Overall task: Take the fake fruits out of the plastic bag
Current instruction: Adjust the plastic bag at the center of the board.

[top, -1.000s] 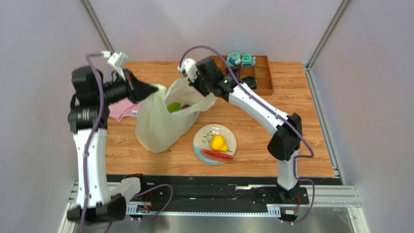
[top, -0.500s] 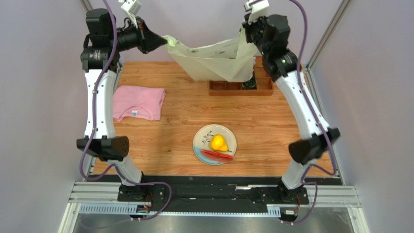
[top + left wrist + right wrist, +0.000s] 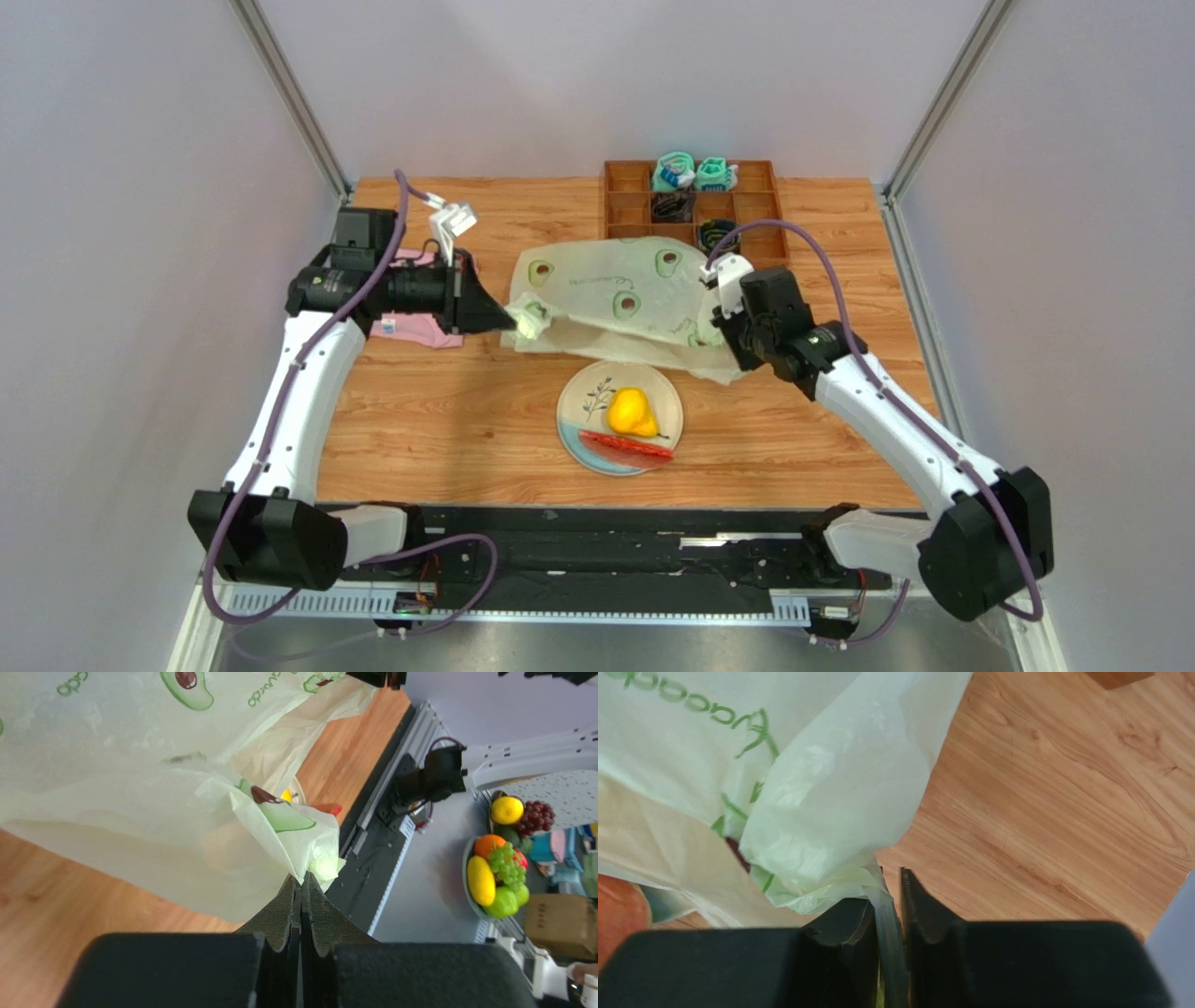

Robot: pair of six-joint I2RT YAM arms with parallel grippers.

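The pale yellow-green plastic bag [image 3: 617,297], printed with avocados, hangs spread out low over the table's middle. My left gripper [image 3: 522,319] is shut on its left corner; the left wrist view shows the pinched film [image 3: 303,876] and the bag [image 3: 126,763]. My right gripper [image 3: 720,331] is opening at its right edge, a strip of film between the fingers [image 3: 889,892]. A yellow pear [image 3: 630,410] and a red slice [image 3: 624,448] lie on the plate [image 3: 659,385] in front of the bag. I see no fruit inside the bag.
A brown wooden tray [image 3: 765,238] with teal and black items stands at the back. A pink folded cloth [image 3: 421,331] lies under my left arm. Bare wood [image 3: 421,420] lies at front left. A red-orange shape [image 3: 619,913] shows under the bag.
Both arms have come down from high at the back to low over the table. The bag, still held at its left end, now hangs spread just behind the plate.
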